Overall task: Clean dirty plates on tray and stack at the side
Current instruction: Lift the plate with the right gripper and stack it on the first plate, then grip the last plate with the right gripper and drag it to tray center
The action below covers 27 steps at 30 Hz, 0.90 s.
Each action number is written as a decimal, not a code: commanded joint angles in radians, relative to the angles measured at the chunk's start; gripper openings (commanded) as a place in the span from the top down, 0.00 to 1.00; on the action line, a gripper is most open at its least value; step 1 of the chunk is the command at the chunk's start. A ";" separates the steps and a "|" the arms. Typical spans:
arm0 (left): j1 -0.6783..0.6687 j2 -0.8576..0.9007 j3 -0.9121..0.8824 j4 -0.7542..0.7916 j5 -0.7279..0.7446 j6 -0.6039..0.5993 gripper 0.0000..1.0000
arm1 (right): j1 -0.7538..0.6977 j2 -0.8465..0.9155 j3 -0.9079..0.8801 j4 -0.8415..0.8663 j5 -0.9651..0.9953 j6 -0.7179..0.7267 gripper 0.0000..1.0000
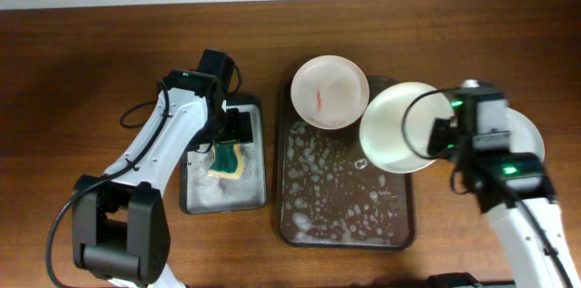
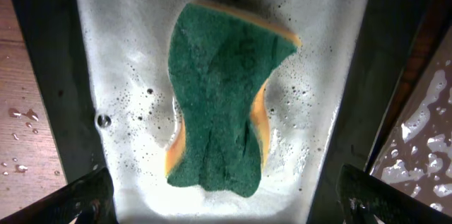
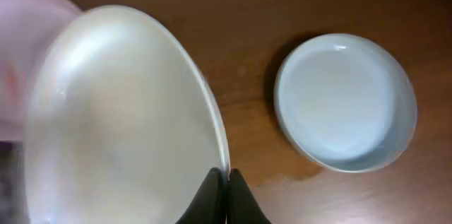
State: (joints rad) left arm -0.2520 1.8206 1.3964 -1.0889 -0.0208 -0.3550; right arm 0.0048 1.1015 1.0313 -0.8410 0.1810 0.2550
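My right gripper (image 3: 226,176) is shut on the rim of a clean white plate (image 1: 399,127), held tilted above the right edge of the dark brown tray (image 1: 295,224); the plate fills the left of the right wrist view (image 3: 113,118). A second plate (image 1: 329,91) with a red smear sits at the tray's far end, and its edge shows in the right wrist view (image 3: 28,54). A third clean plate (image 3: 345,102) lies on the table to the right, mostly hidden by my arm overhead (image 1: 534,134). My left gripper (image 2: 226,210) is open above the green and yellow sponge (image 2: 226,97).
The sponge (image 1: 227,161) lies in a small black tray with a grey soapy bottom (image 1: 204,193), left of the brown tray. Soap suds cover the brown tray's floor (image 1: 340,193). The wooden table runs to a pale wall at the back.
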 commanded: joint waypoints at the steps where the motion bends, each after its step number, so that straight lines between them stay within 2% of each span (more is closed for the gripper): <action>1: 0.006 -0.007 -0.006 0.000 0.007 0.012 0.00 | -0.378 0.048 0.020 0.082 -0.306 0.005 0.96; 3: 0.006 -0.007 -0.006 0.000 0.007 0.012 0.00 | -0.571 0.133 0.020 0.154 -0.333 0.047 0.96; 5: 0.006 -0.007 -0.006 0.000 0.007 0.012 0.00 | -0.670 0.224 0.020 0.193 -0.358 0.098 0.96; 11: 0.006 -0.007 -0.006 0.000 0.007 0.012 0.01 | -0.796 0.524 0.020 0.288 -0.305 0.113 0.95; 12: 0.006 -0.007 -0.006 0.000 0.007 0.012 0.01 | -0.797 0.536 0.020 0.291 -0.303 0.113 0.69; 13: 0.006 -0.007 -0.006 0.000 0.007 0.012 0.01 | -0.795 0.531 0.026 0.291 -0.323 0.109 0.60; 14: 0.006 -0.007 -0.006 0.000 0.007 0.012 0.00 | -0.779 0.511 0.042 0.284 -0.383 0.074 0.57; 16: 0.006 -0.007 -0.006 0.000 0.007 0.012 0.00 | -0.711 0.449 0.090 0.271 -0.547 0.008 0.49; 17: 0.006 -0.007 -0.006 0.000 0.007 0.012 0.00 | -0.656 0.412 0.114 0.246 -0.599 -0.018 0.48; 20: 0.006 -0.007 -0.006 0.000 0.007 0.012 0.01 | -0.363 0.320 0.135 0.208 -0.611 -0.175 0.41; 23: 0.006 -0.007 -0.006 0.000 0.007 0.012 0.00 | -0.073 0.372 0.134 0.208 -0.408 -0.207 0.39; 27: 0.006 -0.007 -0.006 0.000 0.007 0.012 0.00 | 0.119 0.569 0.134 0.347 -0.285 -0.205 0.44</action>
State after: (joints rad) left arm -0.2508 1.8206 1.3949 -1.0866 -0.0216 -0.3546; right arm 0.0540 1.5497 1.1652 -0.5556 -0.2222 0.0727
